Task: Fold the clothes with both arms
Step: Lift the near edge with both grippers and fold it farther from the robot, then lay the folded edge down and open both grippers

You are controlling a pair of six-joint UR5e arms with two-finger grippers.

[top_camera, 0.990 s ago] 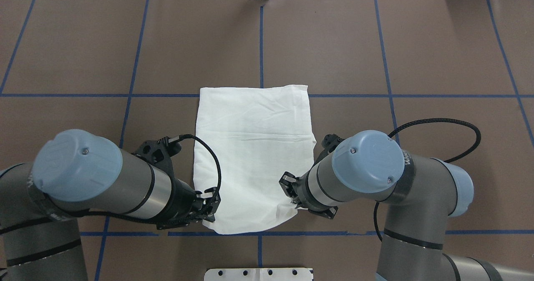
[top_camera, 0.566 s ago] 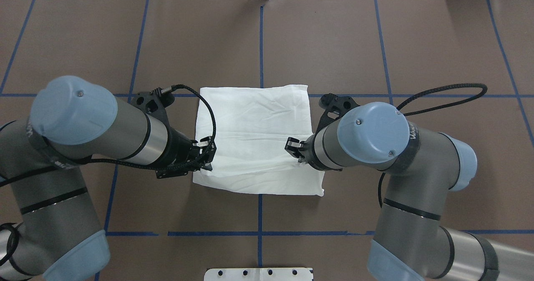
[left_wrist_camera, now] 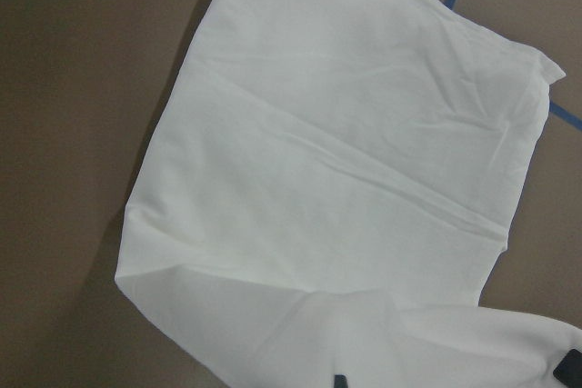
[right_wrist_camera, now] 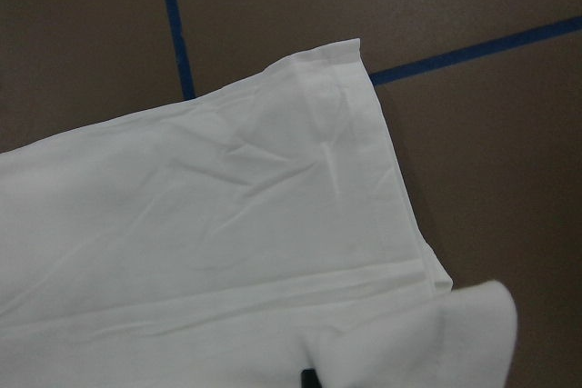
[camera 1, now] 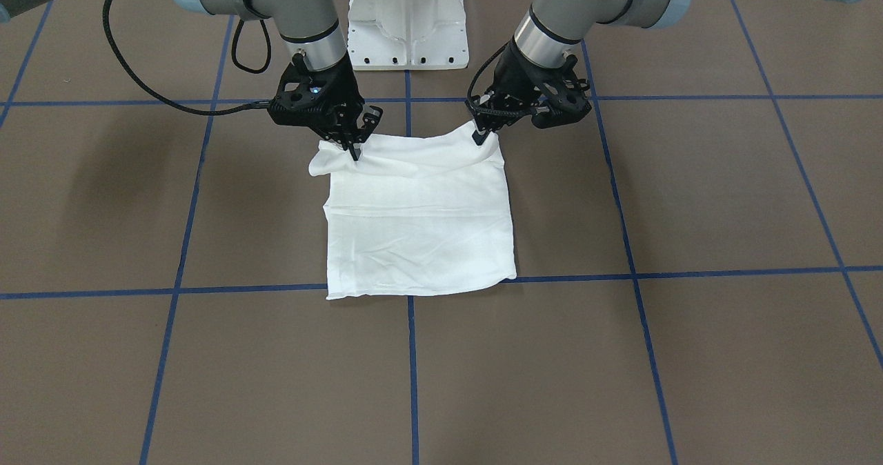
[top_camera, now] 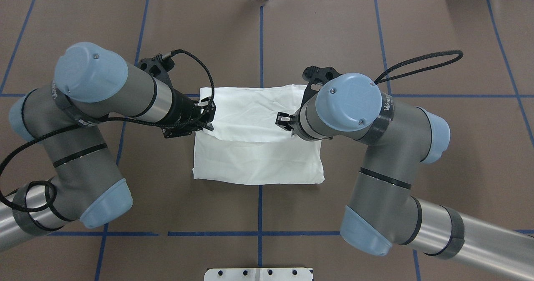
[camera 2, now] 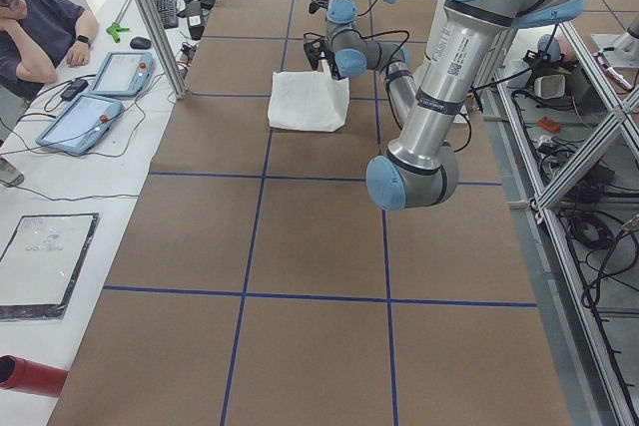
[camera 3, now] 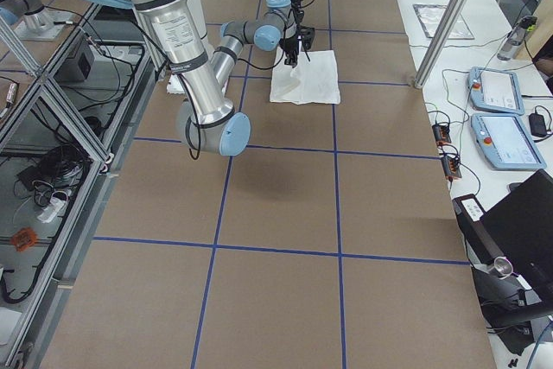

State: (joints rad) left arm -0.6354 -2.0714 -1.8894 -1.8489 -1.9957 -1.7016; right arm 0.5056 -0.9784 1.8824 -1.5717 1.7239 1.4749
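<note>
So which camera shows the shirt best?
The front-facing view: the whole shirt shows, its robot-side edge held up by the left gripper and right gripper. Overhead, the right arm covers a corner. Side views show it small; wrist views, only parts.

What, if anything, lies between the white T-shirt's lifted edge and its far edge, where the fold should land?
Nothing visible does. The left gripper and right gripper hold the lifted edge of the white long-sleeved T-shirt above its own flat cloth, and only bare cloth lies from there to the far edge on the brown table.
</note>
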